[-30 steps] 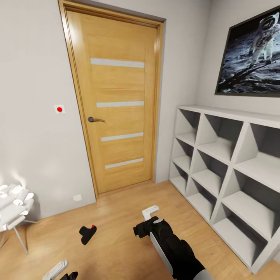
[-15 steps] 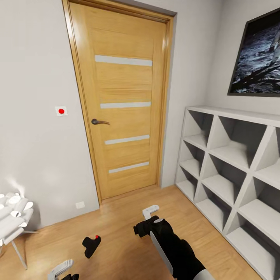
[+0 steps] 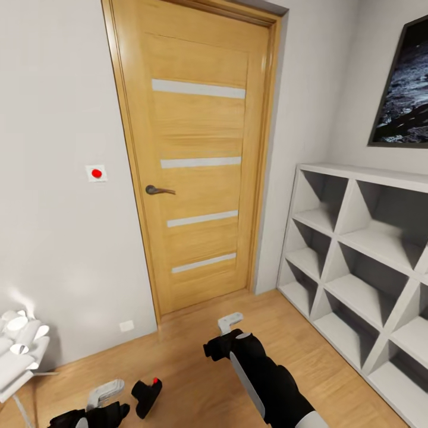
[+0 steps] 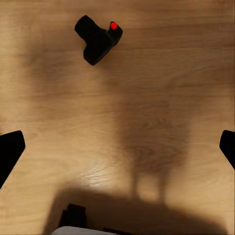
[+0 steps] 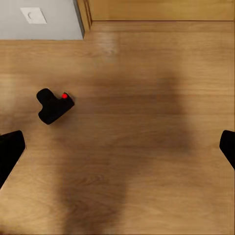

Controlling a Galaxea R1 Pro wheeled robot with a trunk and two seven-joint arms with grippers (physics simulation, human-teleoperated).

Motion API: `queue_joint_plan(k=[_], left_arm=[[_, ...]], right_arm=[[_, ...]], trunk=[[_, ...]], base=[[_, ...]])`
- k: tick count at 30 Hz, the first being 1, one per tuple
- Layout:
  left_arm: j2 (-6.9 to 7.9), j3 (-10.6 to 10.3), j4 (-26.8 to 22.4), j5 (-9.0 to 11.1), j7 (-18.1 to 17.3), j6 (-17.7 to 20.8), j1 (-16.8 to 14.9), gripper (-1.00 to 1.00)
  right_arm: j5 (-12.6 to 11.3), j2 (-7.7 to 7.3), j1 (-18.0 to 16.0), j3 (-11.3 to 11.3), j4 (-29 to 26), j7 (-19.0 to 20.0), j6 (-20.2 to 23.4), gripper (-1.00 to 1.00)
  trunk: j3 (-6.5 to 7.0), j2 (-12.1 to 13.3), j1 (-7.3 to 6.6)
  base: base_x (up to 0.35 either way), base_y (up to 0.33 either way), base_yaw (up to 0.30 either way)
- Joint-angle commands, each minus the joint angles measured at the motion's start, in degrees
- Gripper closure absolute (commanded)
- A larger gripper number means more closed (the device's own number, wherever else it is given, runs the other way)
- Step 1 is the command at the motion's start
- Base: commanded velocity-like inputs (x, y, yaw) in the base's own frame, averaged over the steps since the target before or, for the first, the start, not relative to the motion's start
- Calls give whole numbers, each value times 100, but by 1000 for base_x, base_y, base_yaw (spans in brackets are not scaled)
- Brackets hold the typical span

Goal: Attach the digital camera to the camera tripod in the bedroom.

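1. View swung left versus a second ago: door (image 3: 199, 154) now centred, wall picture (image 3: 404, 89) mostly slid off at the edge, shelf unit (image 3: 362, 261) pushed over. Camera motion, not object motion.
2. Digital camera (image 3: 146, 396) lying on wooden floor (image 3: 190, 356), lower in head view than before and now just beside left gripper (image 3: 107, 399); also seen from left wrist (image 4: 98, 39) and right wrist (image 5: 55, 106).
3. Meaning, as a judgement: approach narrowing onto pickup; grasp not yet made, tripod attachment still ahead.
4. Left gripper: fingers spread wide, nothing between them. Hovering above floor, apart from camera.
5. Right gripper (image 3: 229, 333): fingers also spread, empty, held out in front over bare floor.
6. Camera: small, black, matte, boxy with angled hump, bright red round button (image 4: 113, 25).
7. Floor: warm wood planks, visible grain, soft robot shadow across it.
8. Door: honey wood veneer, four pale horizontal strips, dark lever handle (image 3: 159, 190).
9. Shelf unit: white, matte, open slanted compartments.
10. Wall: plain white, small switch with red dot (image 3: 96, 173).
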Motion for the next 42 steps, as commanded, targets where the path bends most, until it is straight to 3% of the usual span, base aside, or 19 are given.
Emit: queue_joint_plan(k=[1,5,8,9,11,12,13,15,16,20,21,27,35,42], left_arm=[[11,-33,14,58,52,57,-40,-100],[27,-162,101,53,55,125,-163,-100],[39,-380,329,48,86,174,-376,-100],[13,-538,536,-67,160,227,-551,-100],[-12,-606,621,-157,254,296,-626,-100],[-35,-653,668,-209,387,376,-674,-100],[-42,-720,705,-275,778,547,-750,-100],[-25,-729,704,-280,814,671,-799,-100],[33,-745,742,-283,805,965,-1028,-100],[149,-763,808,-285,696,1075,-1190,-100],[312,-843,908,-286,474,1119,-1312,-100],[568,-1048,1345,-296,-10,911,-1487,-100],[652,-1138,1725,-291,-231,613,-1617,-100],[652,-1151,1773,-274,-265,568,-1631,-100]], right_arm=[[-86,0,-6,7,-6,-44,25,-100],[-153,0,-10,5,-11,-48,56,-100],[-267,0,-18,0,-38,-58,263,-100],[-354,0,-35,-24,-115,-67,459,-100],[-392,0,-60,-75,-151,-71,544,-100],[-424,0,-94,-168,-174,-74,607,-100],[-463,0,-163,-444,-209,-78,779,-100],[-467,0,-171,-484,-224,-81,802,-100],[-468,0,-175,-587,-419,-85,907,-100],[-466,0,-151,-649,-765,-83,1155,-100],[-461,0,-133,-686,-1191,-79,1490,-100],[-474,0,-120,-729,-1617,-73,1850,-100],[-483,0,-133,-805,-1767,-67,1862,-100],[-472,0,-139,-809,-1798,-66,1862,-100]], trunk=[[-7,-4,3],[-7,-4,3],[-7,-4,3],[-7,-4,3],[-7,-4,3],[-7,-4,3],[-25,-44,25],[-61,-124,69],[-78,-164,91],[-150,-324,178],[-168,-365,200],[-276,-605,332],[-420,-926,508],[-509,-1127,618]], base=[[252,242,-116],[251,244,-141],[249,244,-188],[159,142,-225],[115,102,-235],[65,58,-235],[14,12,-70],[10,9,-50],[4,3,-18],[2,2,-34],[1,1,-149],[1,0,-164],[0,0,-52],[0,0,-11]])
